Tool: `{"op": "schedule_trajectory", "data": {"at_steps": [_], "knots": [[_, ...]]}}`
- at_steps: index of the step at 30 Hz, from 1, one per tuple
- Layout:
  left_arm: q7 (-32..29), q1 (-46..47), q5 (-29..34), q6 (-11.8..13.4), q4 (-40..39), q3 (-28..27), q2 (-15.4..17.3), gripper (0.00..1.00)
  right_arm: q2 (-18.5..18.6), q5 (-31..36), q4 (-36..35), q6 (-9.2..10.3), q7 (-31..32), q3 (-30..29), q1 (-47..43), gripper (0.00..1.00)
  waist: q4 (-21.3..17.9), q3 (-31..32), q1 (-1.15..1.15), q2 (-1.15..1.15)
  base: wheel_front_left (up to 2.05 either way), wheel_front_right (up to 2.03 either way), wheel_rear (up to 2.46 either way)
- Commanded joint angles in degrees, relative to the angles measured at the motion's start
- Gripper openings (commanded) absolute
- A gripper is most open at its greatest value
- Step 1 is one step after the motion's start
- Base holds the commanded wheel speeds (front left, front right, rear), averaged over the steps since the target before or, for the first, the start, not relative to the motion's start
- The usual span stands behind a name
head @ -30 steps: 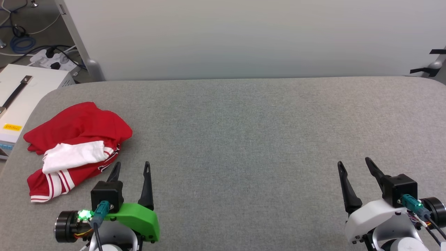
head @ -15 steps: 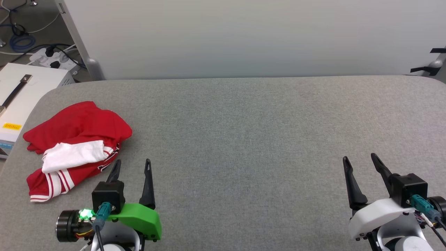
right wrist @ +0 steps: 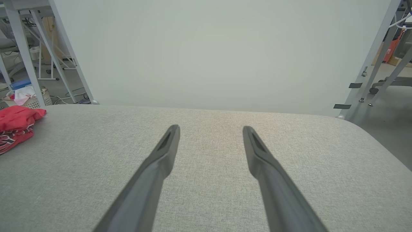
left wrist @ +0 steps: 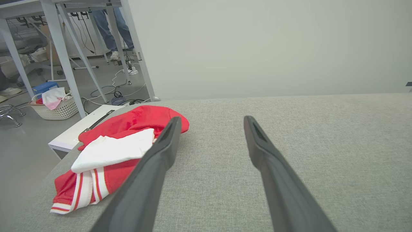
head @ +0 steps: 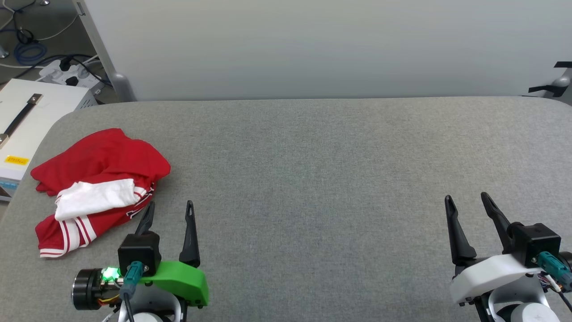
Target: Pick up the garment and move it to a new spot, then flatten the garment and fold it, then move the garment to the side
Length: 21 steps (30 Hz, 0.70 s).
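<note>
The garment lies crumpled near the left end of the grey table, red with a white sleeve and red-white striped trim on top. It also shows in the left wrist view, garment, and at the left edge of the right wrist view, garment. My left gripper stands open just right of and below the garment, holding nothing. My left gripper has its left finger in front of the garment's right edge. Far to the lower right, my right gripper is open and empty over bare fabric; right gripper.
A pale panel stands behind the table. Off the left edge sits a white box, with cables and a power strip on the floor. A laundry basket, metal frame legs and a person's legs show in the background.
My right gripper has shifted a little to the right and up the view. My left gripper has edged slightly up. The garment lies as before; both grippers stay open.
</note>
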State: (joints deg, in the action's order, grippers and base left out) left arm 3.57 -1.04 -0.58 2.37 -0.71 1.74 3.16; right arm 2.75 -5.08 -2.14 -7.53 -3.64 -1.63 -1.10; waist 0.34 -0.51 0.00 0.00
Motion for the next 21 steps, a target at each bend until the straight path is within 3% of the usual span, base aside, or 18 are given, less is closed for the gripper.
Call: {"op": "schedule_trajectory", "data": {"at_steps": [1,21], "knots": [[0.6,0.7,-0.1,0.6,-0.3,0.3,0.0,1.00,0.1,-0.6,-0.5,0.01,-0.7,-0.2,-0.5,1.00,0.0,0.0,0.00,0.00,0.00,0.00,0.00],[3.0,0.5,0.0,1.9,-0.6,1.4,0.0,1.00,0.1,-2.7,-1.1,0.02,-3.0,-0.2,-1.6,1.00,0.3,-0.1,0.00,0.00,0.00,0.00,0.00]]}}
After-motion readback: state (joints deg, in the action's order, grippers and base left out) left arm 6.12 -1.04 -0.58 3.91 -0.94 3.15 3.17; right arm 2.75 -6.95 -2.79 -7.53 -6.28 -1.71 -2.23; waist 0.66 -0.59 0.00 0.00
